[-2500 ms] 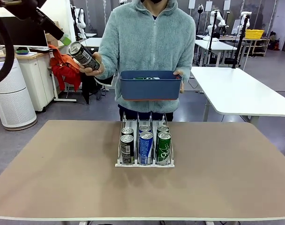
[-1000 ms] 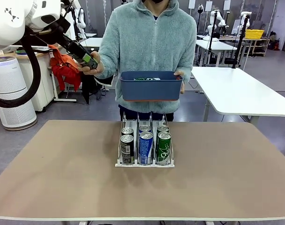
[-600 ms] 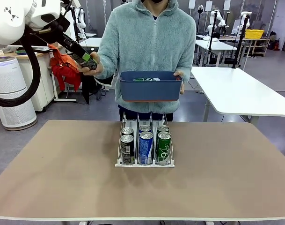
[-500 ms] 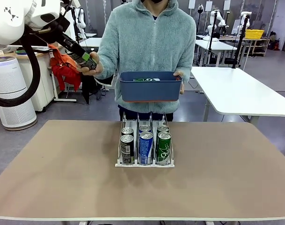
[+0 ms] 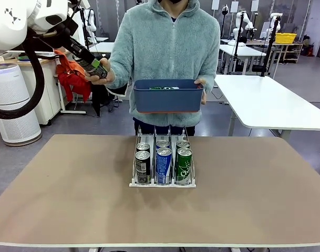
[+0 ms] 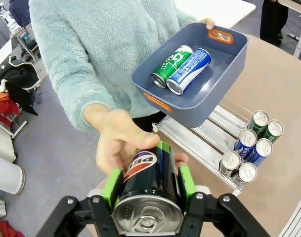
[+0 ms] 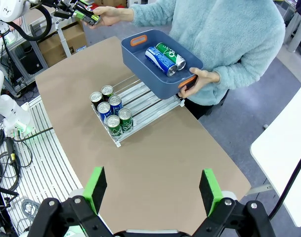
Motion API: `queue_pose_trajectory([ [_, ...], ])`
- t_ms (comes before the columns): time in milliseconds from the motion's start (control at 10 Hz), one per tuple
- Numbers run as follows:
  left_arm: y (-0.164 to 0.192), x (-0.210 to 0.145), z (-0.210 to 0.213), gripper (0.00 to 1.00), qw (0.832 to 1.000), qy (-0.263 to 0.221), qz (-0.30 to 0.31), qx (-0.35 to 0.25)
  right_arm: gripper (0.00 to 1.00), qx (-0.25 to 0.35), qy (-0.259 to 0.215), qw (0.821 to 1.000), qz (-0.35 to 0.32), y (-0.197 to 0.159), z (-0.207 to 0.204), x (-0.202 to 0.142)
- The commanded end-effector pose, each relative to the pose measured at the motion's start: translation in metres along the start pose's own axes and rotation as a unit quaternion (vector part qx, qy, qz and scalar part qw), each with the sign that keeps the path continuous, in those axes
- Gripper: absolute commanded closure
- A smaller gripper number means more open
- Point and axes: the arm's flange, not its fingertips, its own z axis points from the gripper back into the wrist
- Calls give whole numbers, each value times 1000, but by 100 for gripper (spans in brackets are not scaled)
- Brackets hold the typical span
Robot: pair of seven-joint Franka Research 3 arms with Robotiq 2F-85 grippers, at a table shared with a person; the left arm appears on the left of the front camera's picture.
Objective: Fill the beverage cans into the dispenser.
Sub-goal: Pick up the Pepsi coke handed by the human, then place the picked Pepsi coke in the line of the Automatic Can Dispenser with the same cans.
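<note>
can: black | tub: dark blue, orange handles | dispenser: white | table: tan | fleece: pale teal

The dispenser stands centred on the table, nearer its far edge; six cans occupy its lanes' front. Behind and above, the tub contains two cans.

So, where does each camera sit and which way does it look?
Front: between the arms, faces the person across the table; left claw upper left.
Left wrist: looks along its claw, shut on the dark can in the person's hand.
Right wrist: high, looks down on the table; open right claw below.
Shared: blue tub, dispenser.
</note>
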Motion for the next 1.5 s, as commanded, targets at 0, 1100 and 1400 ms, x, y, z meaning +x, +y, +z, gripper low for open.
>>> queue_pose_trajectory([
  [0,-3,-3,5,100,1000,11,2,6,0,1,2,1000,0,1,-1,-1],
  [1100,-1,1,1,100,1000,1,-3,0,0,1,2,1000,0,1,-1,-1],
  [1400,-1,1,1,100,1000,1,-3,0,0,1,2,1000,0,1,-1,-1],
])
